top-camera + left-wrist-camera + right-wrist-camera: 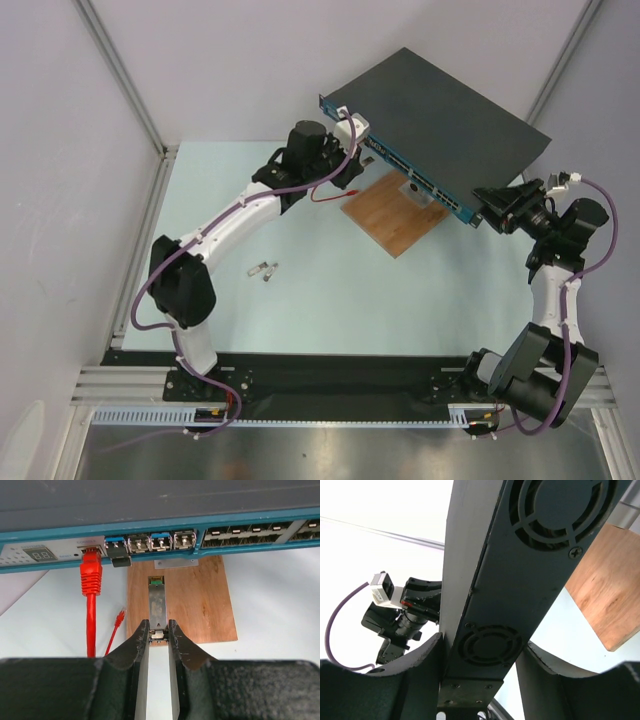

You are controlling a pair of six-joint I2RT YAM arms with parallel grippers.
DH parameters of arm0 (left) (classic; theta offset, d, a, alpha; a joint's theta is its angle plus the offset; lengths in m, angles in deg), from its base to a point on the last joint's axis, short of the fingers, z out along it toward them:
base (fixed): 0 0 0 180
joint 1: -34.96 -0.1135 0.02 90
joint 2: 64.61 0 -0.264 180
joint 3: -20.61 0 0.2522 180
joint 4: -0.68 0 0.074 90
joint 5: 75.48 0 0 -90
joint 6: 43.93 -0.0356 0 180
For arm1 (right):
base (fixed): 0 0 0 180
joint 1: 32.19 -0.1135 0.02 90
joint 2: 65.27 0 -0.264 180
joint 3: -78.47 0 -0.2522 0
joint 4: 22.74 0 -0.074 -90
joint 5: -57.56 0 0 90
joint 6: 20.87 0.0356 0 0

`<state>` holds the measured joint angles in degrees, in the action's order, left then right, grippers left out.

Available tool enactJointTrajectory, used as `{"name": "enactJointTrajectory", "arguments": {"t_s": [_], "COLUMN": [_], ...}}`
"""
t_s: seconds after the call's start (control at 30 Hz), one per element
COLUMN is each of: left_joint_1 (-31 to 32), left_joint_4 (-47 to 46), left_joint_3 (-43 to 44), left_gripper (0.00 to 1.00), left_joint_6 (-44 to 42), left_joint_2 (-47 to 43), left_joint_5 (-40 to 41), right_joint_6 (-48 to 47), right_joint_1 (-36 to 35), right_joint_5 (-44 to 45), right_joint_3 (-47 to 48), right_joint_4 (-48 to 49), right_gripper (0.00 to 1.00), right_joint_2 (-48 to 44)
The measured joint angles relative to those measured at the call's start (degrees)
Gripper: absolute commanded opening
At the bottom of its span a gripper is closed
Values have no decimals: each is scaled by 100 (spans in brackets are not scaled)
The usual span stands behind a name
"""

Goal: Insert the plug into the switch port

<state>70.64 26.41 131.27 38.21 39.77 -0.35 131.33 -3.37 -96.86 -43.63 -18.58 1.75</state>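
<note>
Over the pale table I see the switch at one o'clock; my right gripper clamps its end. My left gripper pinches the plug, aimed two o'clock, short of the ports.

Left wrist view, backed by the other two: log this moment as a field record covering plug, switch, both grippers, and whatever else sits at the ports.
plug: slim silver metal plug, green-tipped, pointing at the port row, tip short of it, not inserted
left gripper: shut on the plug's rear end
switch: large flat dark grey-black metal switch with a blue ported front edge
right gripper: clamped across the switch's vented end
red cable: plugged in near the front's left end
brown wooden board: lying below the front edge
</note>
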Motion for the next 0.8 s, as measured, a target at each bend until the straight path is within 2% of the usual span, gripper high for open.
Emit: {"name": "enactJointTrajectory", "arguments": {"t_s": [0.13,0.8], "left_joint_1": [0,-9], "left_joint_4": [-26,-72], "left_joint_3": [92,343], "left_gripper": [0,0], "left_joint_6": [39,98], "left_joint_2": [37,109], "left_joint_5": [17,118], "right_joint_6": [61,83], "right_joint_1": [-9,-39], "right_joint_5": [26,61], "right_joint_3": [-17,-24], "right_joint_4": [57,85], "right_gripper": [0,0], "right_joint_2": [-9,-20]}}
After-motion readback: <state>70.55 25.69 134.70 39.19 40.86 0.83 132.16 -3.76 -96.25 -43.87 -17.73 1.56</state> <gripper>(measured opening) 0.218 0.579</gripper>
